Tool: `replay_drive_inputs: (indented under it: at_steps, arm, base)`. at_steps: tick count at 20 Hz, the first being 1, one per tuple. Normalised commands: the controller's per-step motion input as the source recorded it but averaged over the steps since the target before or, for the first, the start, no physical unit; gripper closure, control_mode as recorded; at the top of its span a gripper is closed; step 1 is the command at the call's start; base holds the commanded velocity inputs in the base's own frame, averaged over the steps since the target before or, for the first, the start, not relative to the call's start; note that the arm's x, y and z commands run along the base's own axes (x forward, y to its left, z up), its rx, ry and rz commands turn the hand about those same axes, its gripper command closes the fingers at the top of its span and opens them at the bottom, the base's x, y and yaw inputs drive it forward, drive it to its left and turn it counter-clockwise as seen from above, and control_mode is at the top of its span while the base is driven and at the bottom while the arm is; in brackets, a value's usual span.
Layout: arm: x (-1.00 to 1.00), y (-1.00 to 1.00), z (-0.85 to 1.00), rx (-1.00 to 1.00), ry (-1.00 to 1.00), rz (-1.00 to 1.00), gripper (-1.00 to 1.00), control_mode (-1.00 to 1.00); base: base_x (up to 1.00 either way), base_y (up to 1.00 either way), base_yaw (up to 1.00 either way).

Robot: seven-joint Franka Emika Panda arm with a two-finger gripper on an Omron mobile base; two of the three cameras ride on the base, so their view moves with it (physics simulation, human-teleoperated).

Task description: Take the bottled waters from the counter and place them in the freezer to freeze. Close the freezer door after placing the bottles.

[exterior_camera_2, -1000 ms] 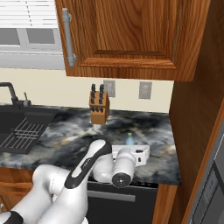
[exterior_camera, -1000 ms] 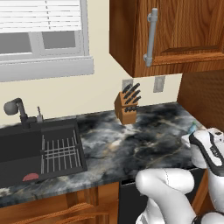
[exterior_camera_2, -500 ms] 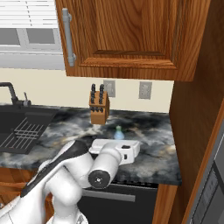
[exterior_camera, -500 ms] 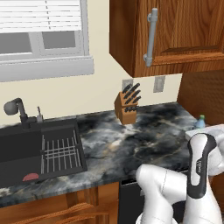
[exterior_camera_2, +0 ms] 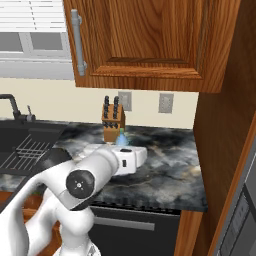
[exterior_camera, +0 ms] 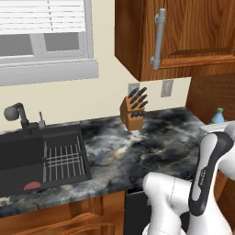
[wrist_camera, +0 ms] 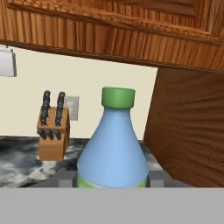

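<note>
My gripper is shut on a translucent blue-green water bottle with a green cap, held upright between the dark fingertips. From the left base the bottle pokes up from the white hand at the right edge, above the dark veined counter. From the right base the bottle rises from the gripper over the counter, in front of the knife block. The grey fridge-freezer's front is partly in view at the right edge of the right base view.
A wooden knife block stands by the back wall. A black sink with a wire rack lies to the left. Brown wall cabinets hang overhead, and a tall wooden side panel bounds the counter's right end.
The arm has swung and its forearm now stands upright. The held bottle has risen off the counter and moved left in the right base view. The jaws stay as they were.
</note>
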Motion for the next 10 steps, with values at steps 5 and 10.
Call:
replay_drive_inputs:
  at_steps: [5,10]
  arm:
    - [-0.43,0.13,0.81,0.07,0.16,0.0,1.0,-1.0]
    - [-0.62,0.37,0.22,0.01,0.04,-0.03,1.0,-1.0]
  base:
    - [0.0,0.0,0.0]
    - [0.0,0.0,0.0]
